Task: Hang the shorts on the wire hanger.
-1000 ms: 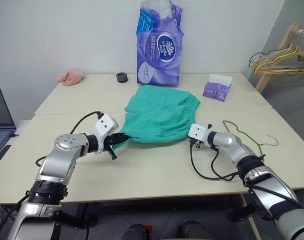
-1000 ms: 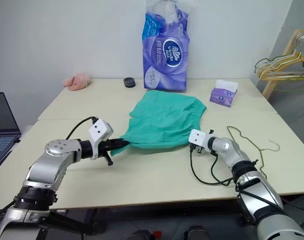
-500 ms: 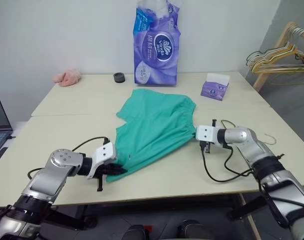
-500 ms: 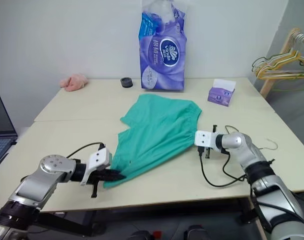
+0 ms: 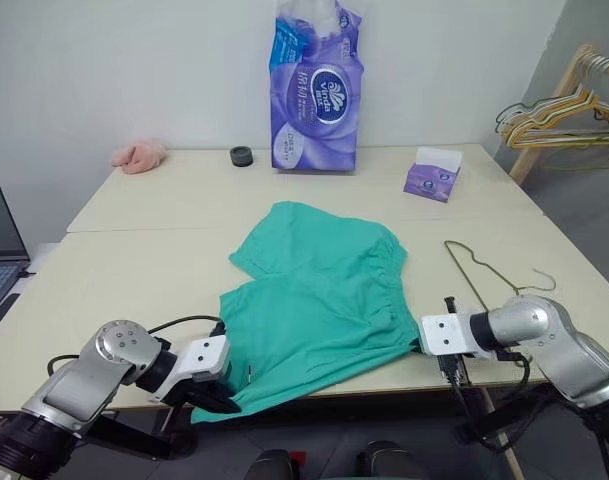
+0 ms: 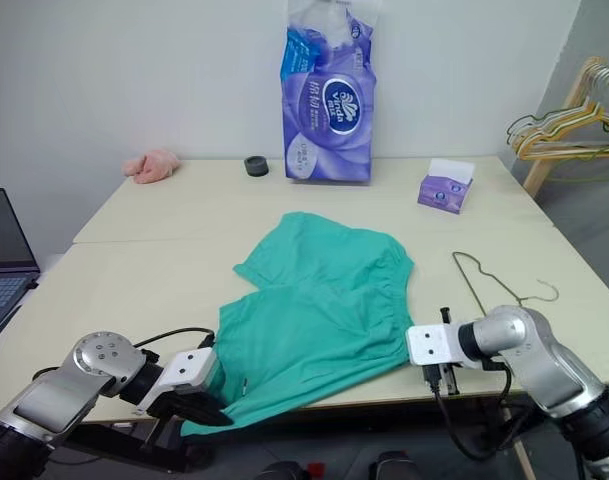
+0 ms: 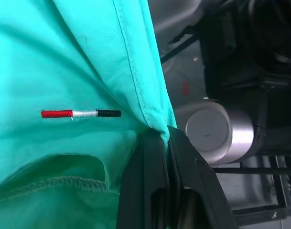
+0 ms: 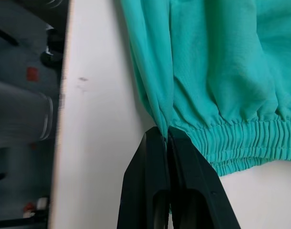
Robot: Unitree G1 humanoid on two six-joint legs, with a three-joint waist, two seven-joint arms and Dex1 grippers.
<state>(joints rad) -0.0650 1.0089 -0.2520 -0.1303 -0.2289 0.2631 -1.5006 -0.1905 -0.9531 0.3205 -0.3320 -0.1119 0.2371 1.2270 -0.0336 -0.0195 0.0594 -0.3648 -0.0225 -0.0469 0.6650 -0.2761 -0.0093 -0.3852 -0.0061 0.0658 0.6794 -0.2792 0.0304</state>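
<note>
My left gripper (image 5: 222, 398) is clamped on a hem corner of the shorts (image 5: 319, 300), which lie spread on the table (image 5: 134, 260) with that corner drooping past the near edge. My right gripper (image 5: 421, 343) pinches the waistband end; the fabric looks light and limp, so corners seem the best holds. Just right, the hanger (image 5: 481, 272) lies flat with bare tabletop around it.

I'm in an office-like test rm: plain white wall (image 5: 134, 70), pale worktables (image 5: 144, 260), laptop (image 5: 2, 235) at the side, hanger rack (image 5: 559, 105).
</note>
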